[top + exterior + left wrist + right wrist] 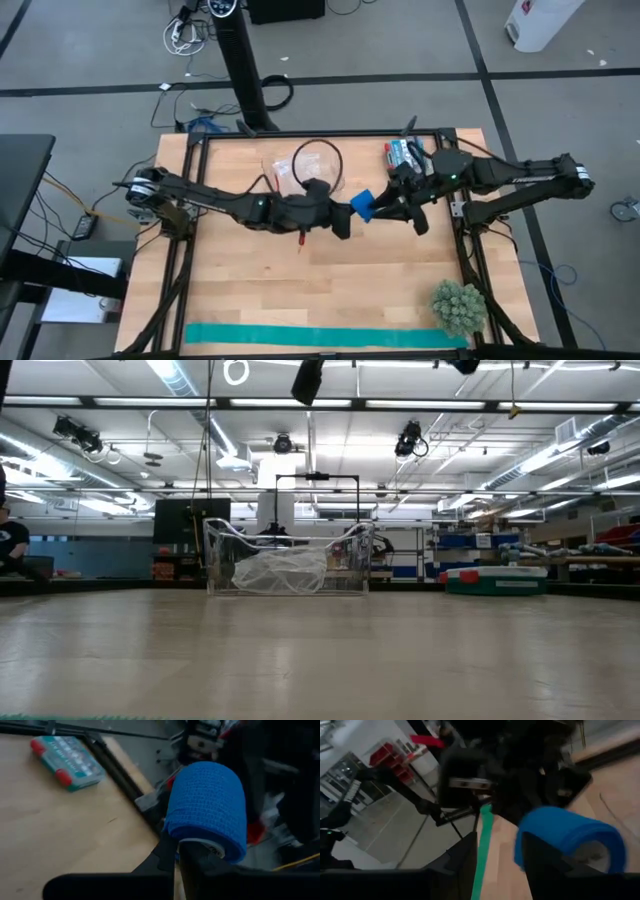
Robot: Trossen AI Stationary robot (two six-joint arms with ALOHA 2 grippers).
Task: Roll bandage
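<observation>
Since the bandage (pixel 363 204) already shows as a tight blue cylinder with no loose tail visible, the rolling itself looks essentially finished. It is held in the air over the middle of the tabletop (pixel 250 280), right of centre, between both arms. The left hand (pixel 352 213) has its fingers pressed together on the roll's edge, and the right hand (pixel 385 208) is clamped around the roll from the other side. What seems left is releasing it and setting it down. A teal-green strip (pixel 320 336) lies flat along the near edge, untouched.
</observation>
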